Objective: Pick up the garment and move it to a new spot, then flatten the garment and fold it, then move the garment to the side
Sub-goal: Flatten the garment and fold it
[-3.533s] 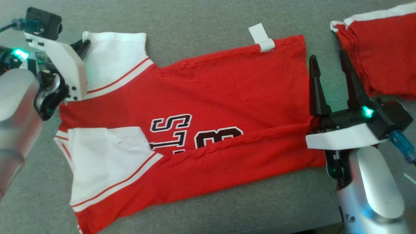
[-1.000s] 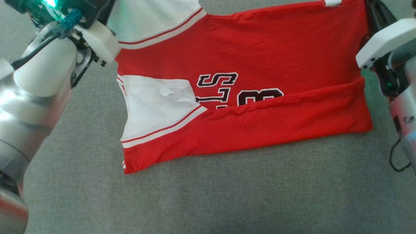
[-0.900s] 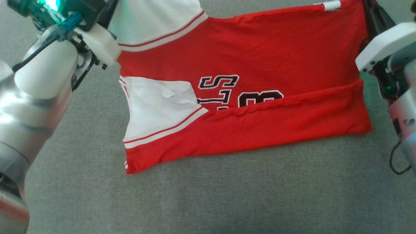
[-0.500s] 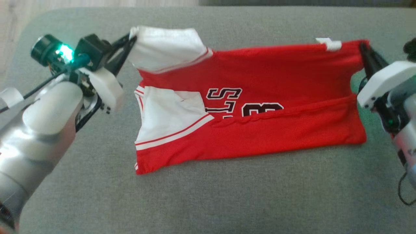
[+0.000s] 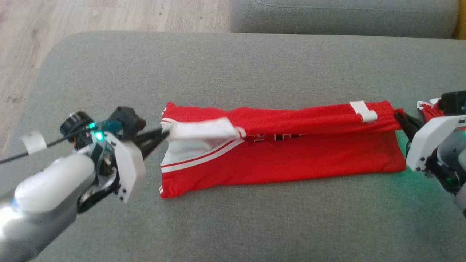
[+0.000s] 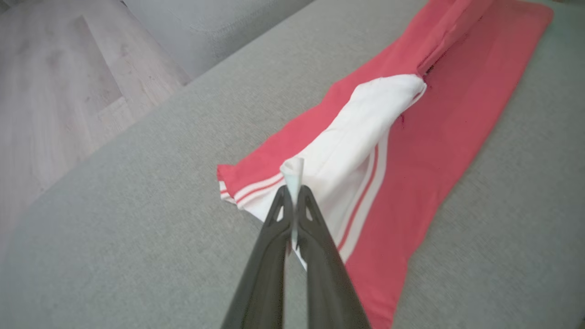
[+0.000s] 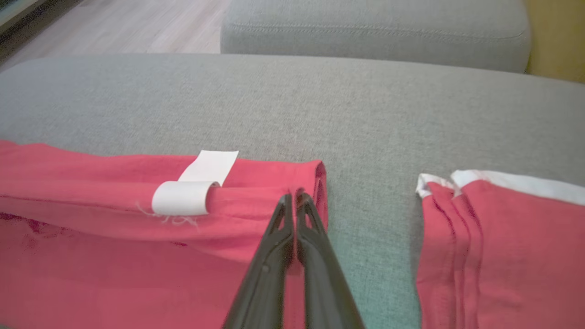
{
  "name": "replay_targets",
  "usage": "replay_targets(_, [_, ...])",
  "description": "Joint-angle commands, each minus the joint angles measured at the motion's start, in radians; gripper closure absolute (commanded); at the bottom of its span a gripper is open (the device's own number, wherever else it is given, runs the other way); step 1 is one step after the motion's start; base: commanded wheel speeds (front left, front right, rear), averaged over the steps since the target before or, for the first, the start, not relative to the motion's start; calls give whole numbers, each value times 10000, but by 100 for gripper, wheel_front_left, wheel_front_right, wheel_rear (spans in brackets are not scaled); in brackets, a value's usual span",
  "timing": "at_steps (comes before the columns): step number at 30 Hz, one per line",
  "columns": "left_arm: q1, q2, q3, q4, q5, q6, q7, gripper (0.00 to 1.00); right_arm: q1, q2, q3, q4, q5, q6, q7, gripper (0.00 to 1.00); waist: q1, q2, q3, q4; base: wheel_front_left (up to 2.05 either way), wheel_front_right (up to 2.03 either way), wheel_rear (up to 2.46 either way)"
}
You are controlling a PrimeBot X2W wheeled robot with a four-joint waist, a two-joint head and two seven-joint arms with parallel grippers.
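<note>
The garment (image 5: 291, 160) is a red jersey with white striped sleeves, lying across the grey cushion as a long band. Its far edge is lifted and brought over toward the near edge. My left gripper (image 5: 164, 134) is shut on the white sleeve's edge (image 6: 293, 173) at the band's left end. My right gripper (image 5: 397, 117) is shut on the red hem corner (image 7: 304, 194) at the right end, beside a white label (image 7: 192, 189). The jersey's dark lettering (image 5: 276, 137) peeks out under the lifted edge.
A second folded red and white garment (image 7: 498, 242) lies just right of my right gripper. The grey cushion (image 5: 233, 65) stretches far beyond the jersey; its left edge drops to wooden floor (image 5: 72, 18). Another grey cushion (image 5: 342, 14) stands behind.
Both grippers have carried the garment's far edge up and toward me, folding it over the lettering. The head camera has tilted up, bringing the floor and the back cushion into view.
</note>
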Motion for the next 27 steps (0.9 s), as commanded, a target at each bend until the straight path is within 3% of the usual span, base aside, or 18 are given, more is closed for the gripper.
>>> replay_targets(1, [-146,694,354,-629,-159,19,415,100,143,-468,210,-356,292,-9,195,100,2,-1,-44,-16,0,0,0])
replay_targets(9, [418,1546,290,-2123,-710,19,1823,100,385,-1046,955,-1029,1067,-9,1209,100,2,-1,-130,-105,0,0,0])
replay_targets(27, [915,1225,269,-1985,-327,72,2097,100,260,-1586,1933,-1171,1800,-9,2506,100,2,-1,225,-267,0,0,0])
